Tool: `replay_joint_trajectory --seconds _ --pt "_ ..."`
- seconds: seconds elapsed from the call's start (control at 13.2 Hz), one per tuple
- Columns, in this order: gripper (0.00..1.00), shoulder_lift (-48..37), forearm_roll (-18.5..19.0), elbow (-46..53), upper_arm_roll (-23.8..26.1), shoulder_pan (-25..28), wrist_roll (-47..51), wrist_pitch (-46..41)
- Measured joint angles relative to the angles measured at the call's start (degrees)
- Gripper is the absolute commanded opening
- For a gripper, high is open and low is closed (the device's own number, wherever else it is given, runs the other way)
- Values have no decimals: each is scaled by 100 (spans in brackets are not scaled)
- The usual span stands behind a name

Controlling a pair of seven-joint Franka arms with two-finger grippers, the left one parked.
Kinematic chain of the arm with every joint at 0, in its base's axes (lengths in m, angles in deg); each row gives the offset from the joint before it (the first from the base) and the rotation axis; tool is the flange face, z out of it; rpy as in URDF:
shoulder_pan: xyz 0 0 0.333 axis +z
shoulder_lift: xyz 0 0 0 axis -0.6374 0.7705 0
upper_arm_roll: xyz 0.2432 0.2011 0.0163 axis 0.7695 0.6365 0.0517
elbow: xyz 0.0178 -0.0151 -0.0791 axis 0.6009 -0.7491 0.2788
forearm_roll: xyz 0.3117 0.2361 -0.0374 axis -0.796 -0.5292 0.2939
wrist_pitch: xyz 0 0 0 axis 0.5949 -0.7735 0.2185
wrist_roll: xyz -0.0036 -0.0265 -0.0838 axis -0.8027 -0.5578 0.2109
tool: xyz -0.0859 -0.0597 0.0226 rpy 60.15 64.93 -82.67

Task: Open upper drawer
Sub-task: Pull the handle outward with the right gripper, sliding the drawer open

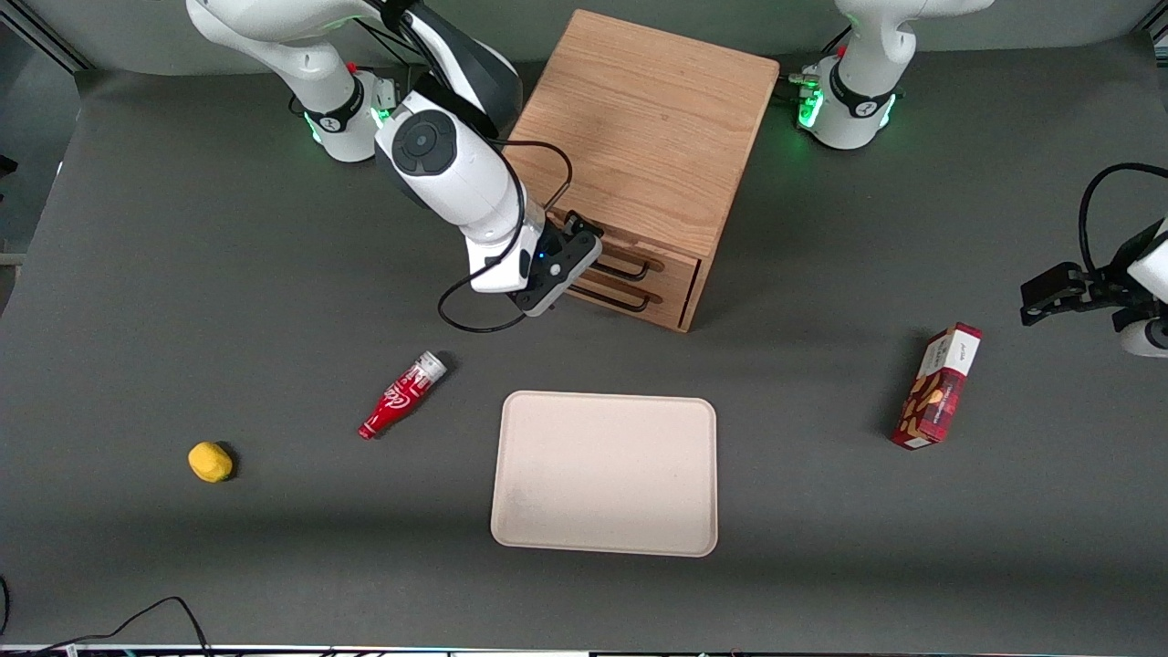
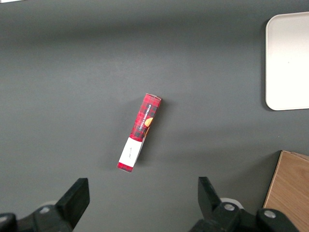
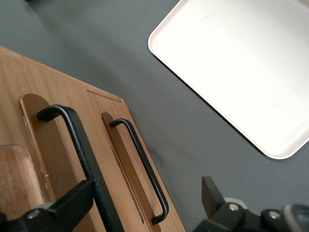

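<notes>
One oak cabinet (image 1: 643, 137) stands on the table, with two drawers in its front, each bearing one long black wire handle. The upper drawer (image 1: 630, 251) looks flush with the cabinet front, though the arm hides part of it. The gripper (image 1: 584, 265) is at that front, its fingers spread wide; one finger (image 3: 72, 203) lies against the upper handle (image 3: 79, 145) and the other (image 3: 212, 193) is out over the table, so it holds nothing. The upper handle sits between them. Nearer the camera than the cabinet lies one cream tray (image 1: 604, 473), nothing in it. Around the tray: one red bottle (image 1: 401, 395), one yellow object (image 1: 210, 462), one red box (image 1: 938, 387).
</notes>
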Motion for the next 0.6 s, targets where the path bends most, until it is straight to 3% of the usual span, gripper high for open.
replay_joint_trajectory --seconds 0.6 --pt "100 126 97 139 -244 -159 -611 117"
